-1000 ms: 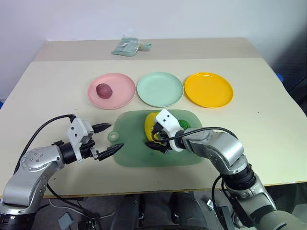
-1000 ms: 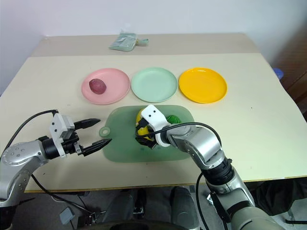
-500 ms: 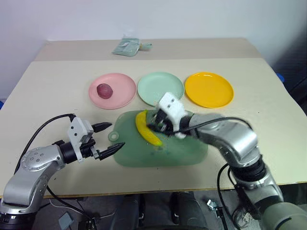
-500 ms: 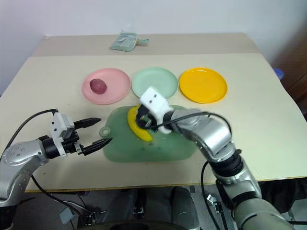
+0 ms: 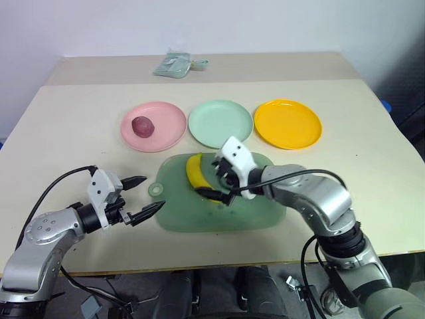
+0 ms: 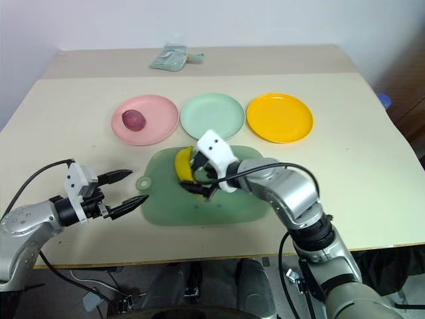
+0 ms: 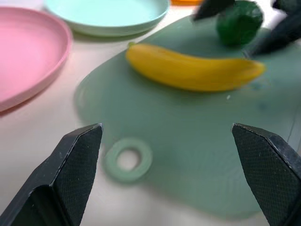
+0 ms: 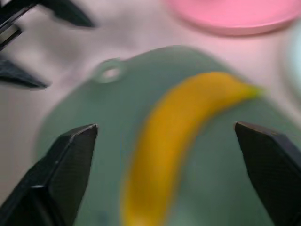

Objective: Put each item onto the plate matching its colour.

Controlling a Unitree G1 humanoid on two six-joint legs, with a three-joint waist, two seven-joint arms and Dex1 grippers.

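The right hand (image 5: 222, 181) hovers with its fingers spread wide and nothing between them, directly above the banana (image 5: 197, 177), which lies flat on the green board (image 5: 252, 212) just to the hand's left. The banana's long axis runs from the board's far-left corner toward its middle, its near end closest to the spread fingers, so the right arm looks far better placed for it than the left. The left hand (image 5: 141, 197), fingers also apart and empty, waits beside the board's ring handle (image 5: 156, 190), at the near left. The green ball (image 7: 239, 21) sits on the board beyond the banana, seen from the left wrist. Across the far side stand three plates in a row: the pink plate (image 5: 169, 119) already holding the dark red fruit (image 5: 142, 125), the bare mint plate (image 5: 221, 123), and the bare yellow plate (image 5: 287, 123), which lies up and to the right of the banana. The pale counter (image 5: 372, 166) meets a plain white wall, with a small packet (image 5: 174, 64) at its far edge.
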